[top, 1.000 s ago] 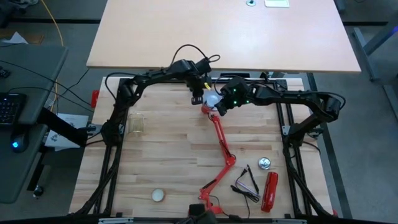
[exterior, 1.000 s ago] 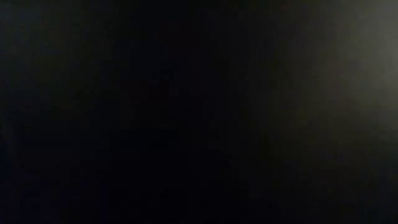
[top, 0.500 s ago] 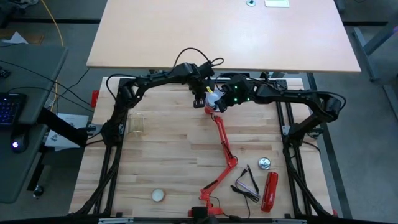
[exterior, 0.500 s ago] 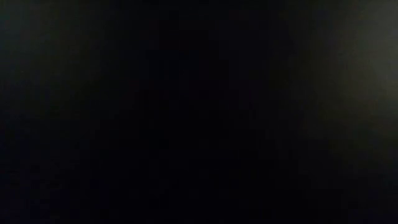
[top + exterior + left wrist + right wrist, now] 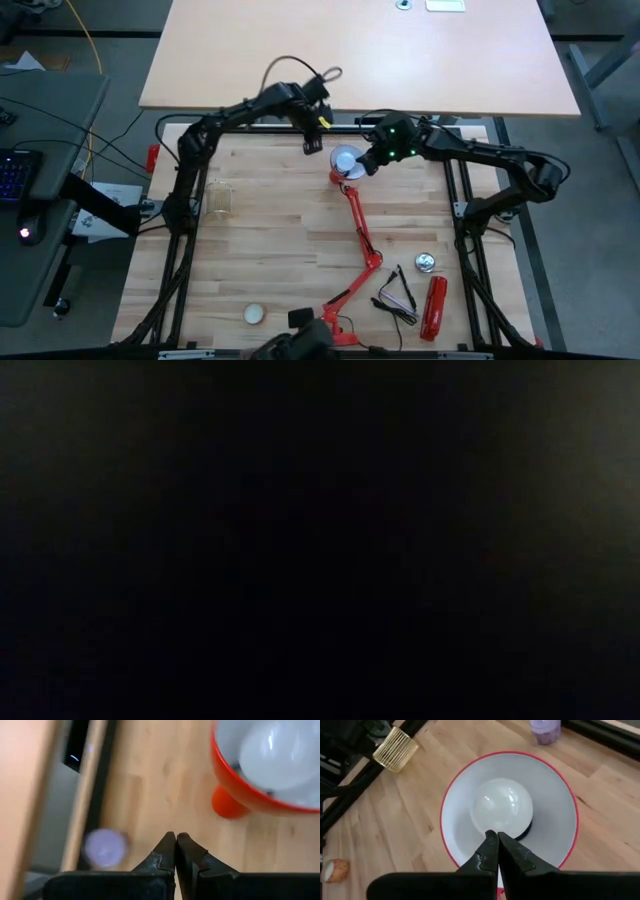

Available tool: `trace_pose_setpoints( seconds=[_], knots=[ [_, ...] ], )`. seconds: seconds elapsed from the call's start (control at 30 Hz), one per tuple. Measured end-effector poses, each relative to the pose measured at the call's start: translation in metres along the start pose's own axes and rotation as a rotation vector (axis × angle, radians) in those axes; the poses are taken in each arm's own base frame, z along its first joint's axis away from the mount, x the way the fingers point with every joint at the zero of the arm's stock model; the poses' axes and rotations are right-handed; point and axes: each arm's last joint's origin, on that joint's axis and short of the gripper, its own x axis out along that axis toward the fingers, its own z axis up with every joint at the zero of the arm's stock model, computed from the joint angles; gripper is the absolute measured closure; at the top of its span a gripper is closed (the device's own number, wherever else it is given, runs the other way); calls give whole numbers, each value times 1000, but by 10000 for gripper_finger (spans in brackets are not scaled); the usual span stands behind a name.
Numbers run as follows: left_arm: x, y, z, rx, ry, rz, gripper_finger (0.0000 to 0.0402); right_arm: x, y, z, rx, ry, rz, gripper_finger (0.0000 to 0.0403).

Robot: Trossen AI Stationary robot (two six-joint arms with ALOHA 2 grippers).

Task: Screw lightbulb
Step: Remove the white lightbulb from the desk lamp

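Note:
The red lamp's shade [image 5: 345, 162] faces up near the table's far edge. The white lightbulb [image 5: 502, 810] sits in its middle, base down in the socket. It also shows in the left wrist view as the lightbulb [image 5: 280, 752]. My right gripper [image 5: 496, 837] is shut just right of the shade, above its rim, its tips in front of the bulb's near side. My left gripper [image 5: 175, 839] is shut over bare wood left of the shade, as the left gripper [image 5: 312, 146] in the high view shows. The low view is dark.
The lamp's jointed red arm [image 5: 358, 225] runs to its base [image 5: 335, 325] at the near edge, beside a dark shape [image 5: 295, 342]. A gold wire cylinder [image 5: 218, 198], a short brown pot with a white top, a black cable [image 5: 395, 295], a red cylinder [image 5: 435, 305] and a purple cup [image 5: 546, 730] stand around.
Both shut grippers have drawn away from the shade and risen, the left toward the table's far edge, the right toward its right. The bulb now shows uncovered in the shade. A dark shape has come in at the near edge.

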Motion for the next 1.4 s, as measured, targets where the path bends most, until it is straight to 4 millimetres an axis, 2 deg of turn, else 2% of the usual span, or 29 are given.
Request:
trace_pose_setpoints(
  seconds=[0.07, 0.17, 0.27, 0.47, 0.57, 0.7, 0.8, 1.1, 1.2, 1.27, 1.4],
  knots=[
    [-11, 4, 4, 1, -69, 35, 401, -1, 1, 0, -2, 8, 27, 403],
    [-17, 5, 14, 38, -169, 68, 401, 3, 7, -4, -34, 51, 87, 403],
    [-15, -8, 24, 113, -220, 52, 401, 11, 10, -10, -52, 94, 81, 403],
    [-13, -32, 39, 218, -257, 95, 402, 16, 17, -9, -43, 57, 79, 403],
    [-4, -38, 41, 249, -241, 105, 401, 20, 19, -10, -32, 58, 76, 403],
    [12, -39, 37, 207, -175, 88, 401, 26, 22, -14, -32, 82, 74, 403],
    [13, -41, 33, 182, -130, 66, 401, 24, 22, -14, -34, 70, 53, 403],
    [14, -68, 39, 273, -122, 30, 401, 18, 13, -9, -23, 48, 31, 403],
    [18, -77, 41, 313, -103, 81, 402, 16, 12, -7, -21, 37, 29, 403],
    [23, -79, 42, 318, -83, 124, 402, 14, 11, -7, -20, 33, 25, 403],
    [28, -78, 39, 315, -54, 100, 401, 14, 11, -6, -25, 32, 27, 403]
  ],
)
